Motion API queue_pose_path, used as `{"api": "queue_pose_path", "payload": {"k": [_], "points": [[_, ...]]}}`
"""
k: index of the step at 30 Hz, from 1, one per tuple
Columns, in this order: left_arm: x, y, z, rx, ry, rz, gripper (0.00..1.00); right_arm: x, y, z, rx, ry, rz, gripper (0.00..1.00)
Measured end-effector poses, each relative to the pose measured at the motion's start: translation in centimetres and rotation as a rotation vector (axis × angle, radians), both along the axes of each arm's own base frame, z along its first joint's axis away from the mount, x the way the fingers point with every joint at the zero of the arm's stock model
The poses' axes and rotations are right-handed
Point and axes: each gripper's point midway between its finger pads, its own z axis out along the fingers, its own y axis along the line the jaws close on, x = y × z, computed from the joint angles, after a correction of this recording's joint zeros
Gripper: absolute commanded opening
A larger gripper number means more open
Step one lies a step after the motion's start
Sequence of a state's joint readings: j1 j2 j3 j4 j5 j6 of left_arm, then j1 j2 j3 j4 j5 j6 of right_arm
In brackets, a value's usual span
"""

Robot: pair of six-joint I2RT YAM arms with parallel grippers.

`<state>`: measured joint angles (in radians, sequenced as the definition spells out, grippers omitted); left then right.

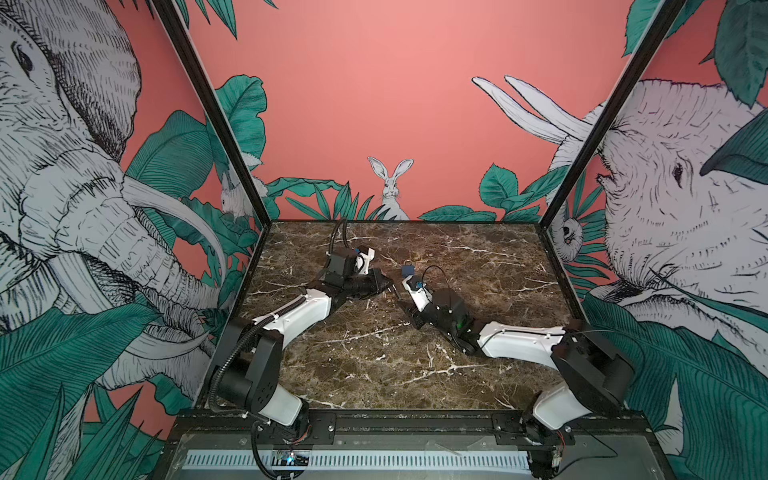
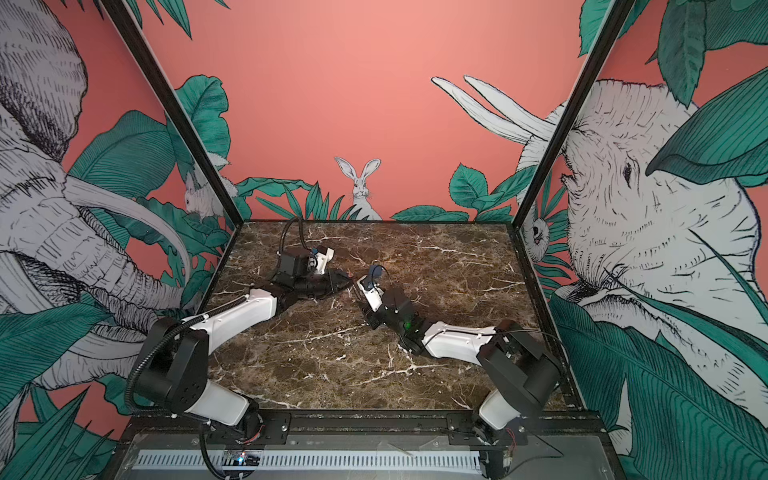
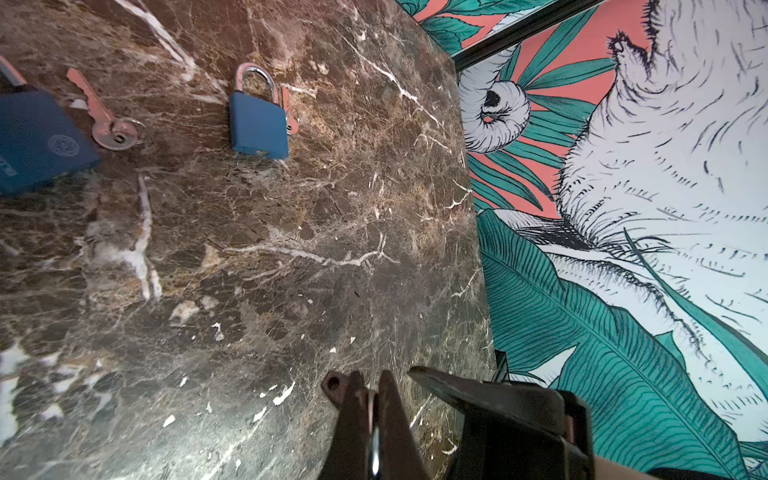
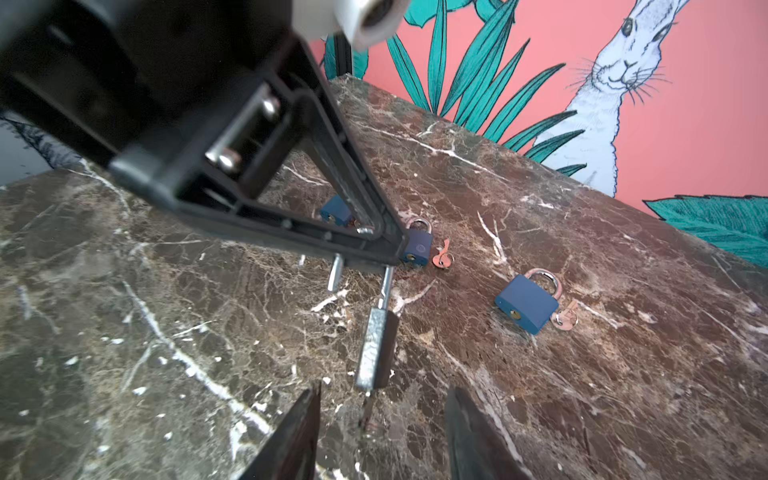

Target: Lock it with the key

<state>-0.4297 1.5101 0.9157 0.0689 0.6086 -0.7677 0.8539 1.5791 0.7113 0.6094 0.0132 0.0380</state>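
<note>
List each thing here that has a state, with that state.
left gripper: shut on the held padlock's shackle.
right gripper: open, straddling the key.
held padlock: shackle open, hanging.
key: apparently in the held padlock's keyhole.
nearer table padlock: shackle closed.
farther table padlock: shackle closed.
third table padlock: shackle hidden.

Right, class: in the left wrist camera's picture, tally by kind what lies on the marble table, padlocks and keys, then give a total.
Blue padlocks: 2
Keys: 2
Total: 4
Left out: the padlock held by its shackle in the left gripper.
</note>
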Motion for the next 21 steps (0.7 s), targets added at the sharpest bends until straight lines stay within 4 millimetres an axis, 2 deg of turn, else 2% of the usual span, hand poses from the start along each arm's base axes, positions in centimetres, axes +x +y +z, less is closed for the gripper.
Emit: {"api": "queue_pose_path", "payload": {"k": [5, 21], "points": [[-0.05, 0.02, 0.34, -0.003, -0.008, 0.0, 0.0, 0.41, 0.58, -1.03, 0.003, -0.01, -0.01, 0.45], [-0.09, 0.04, 0.28, -0.002, -0.005, 0.0, 0.0, 0.86, 0.69, -0.15, 0.025, -0.051, -0.04, 0.37]]}}
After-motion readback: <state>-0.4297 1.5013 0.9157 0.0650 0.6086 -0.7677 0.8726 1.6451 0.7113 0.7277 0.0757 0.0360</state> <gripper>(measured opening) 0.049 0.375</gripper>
